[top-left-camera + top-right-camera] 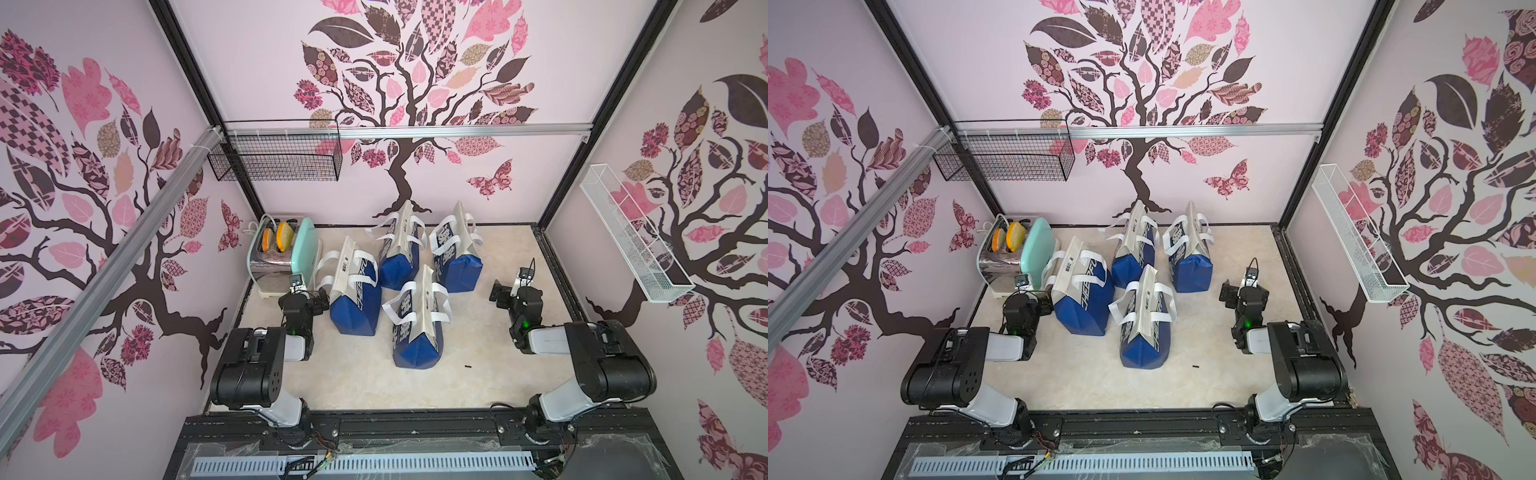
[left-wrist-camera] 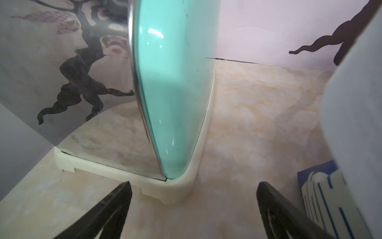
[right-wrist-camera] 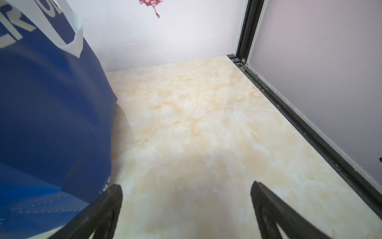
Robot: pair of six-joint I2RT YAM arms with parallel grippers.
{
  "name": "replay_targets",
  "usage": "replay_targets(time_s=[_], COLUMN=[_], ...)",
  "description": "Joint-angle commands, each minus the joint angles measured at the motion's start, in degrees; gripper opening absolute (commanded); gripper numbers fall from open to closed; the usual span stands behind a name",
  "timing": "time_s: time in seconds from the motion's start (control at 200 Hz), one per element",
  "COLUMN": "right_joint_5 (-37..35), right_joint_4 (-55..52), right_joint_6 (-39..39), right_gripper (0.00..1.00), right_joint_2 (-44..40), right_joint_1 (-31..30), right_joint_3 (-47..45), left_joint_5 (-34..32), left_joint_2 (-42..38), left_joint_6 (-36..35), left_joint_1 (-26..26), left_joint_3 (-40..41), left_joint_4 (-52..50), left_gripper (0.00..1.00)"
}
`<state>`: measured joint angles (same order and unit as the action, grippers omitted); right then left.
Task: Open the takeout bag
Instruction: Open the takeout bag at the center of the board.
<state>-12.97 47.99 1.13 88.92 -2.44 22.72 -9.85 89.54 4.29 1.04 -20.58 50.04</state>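
A marble-patterned tabletop (image 1: pixel 478 386) sits inside a booth whose walls are printed with pink and brown trees.

At far left, a black wire basket (image 1: pixel 276 160) hangs on the back wall. Below it, in the table's rear left corner, stands a chrome toaster (image 1: pixel 268 259) with a mint-green end panel (image 1: pixel 305 245) and two slices of bread (image 1: pixel 276 236) standing up in its slots.

Just in front of the toaster, the left gripper (image 2: pixel 194 185) points at the toaster's near bottom corner. Its jaws are spread wide with nothing between them.

In the middle of the table, four blue-and-silver takeout bags with white loop handles stand in a cluster. Each top is pinched together into a closed ridge. The left bag (image 1: pixel 355 293) stands just beside the left gripper and the toaster. The rear middle bag (image 1: pixel 401 255) and rear right bag (image 1: pixel 457 259) stand near the back wall. The front bag (image 1: pixel 417 332) is nearest the robot, between the two arms.

To the right of the bags, the right gripper (image 3: pixel 187 185) hangs low over bare table. Its jaws are also wide apart and hold nothing. The rear right bag's blue side is close by one finger; whether they touch cannot be told.

At far right, a white wire basket (image 1: pixel 631 245) hangs on the side wall.
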Motion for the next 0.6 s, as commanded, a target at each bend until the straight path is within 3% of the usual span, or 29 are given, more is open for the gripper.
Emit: replay_targets(time_s=[0.0,0.595], right_joint_5=[0.47,0.57], right_joint_4=[-0.46,-0.14], right_joint_6=[-0.16,-0.16], right_gripper=[0.99,0.99], right_joint_2=[-0.3,0.0], right_joint_1=[0.15,0.13], right_joint_3=[0.92,0.93], left_joint_5=[-0.17,-0.46], left_joint_2=[-0.48,-0.33], left_joint_6=[-0.51,-1.43], left_joint_1=[0.1,-0.77], left_joint_3=[-0.87,-1.44], left_joint_4=[0.58,-0.2], left_gripper=[0.98,0.98])
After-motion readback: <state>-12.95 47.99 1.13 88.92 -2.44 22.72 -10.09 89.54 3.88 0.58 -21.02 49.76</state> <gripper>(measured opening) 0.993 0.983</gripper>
